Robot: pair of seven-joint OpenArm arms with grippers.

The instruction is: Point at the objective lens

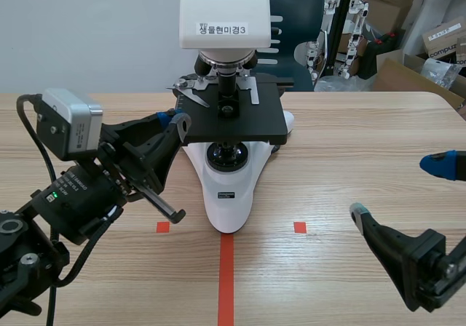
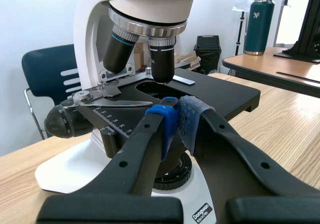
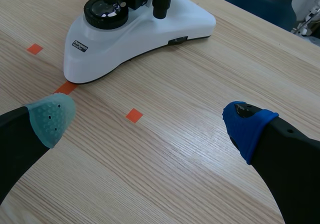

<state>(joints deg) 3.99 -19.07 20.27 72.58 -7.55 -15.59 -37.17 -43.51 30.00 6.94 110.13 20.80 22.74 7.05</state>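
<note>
Left wrist view: left pincer closed, tips together at the black stage edge, objective lens just ahead above it (rigid but fragile glass, best indicated without contact); right pincer gaping wide

Microscope: head cut off at 12 o'clock in your scene view. Base label: print too small for you to read.
</note>
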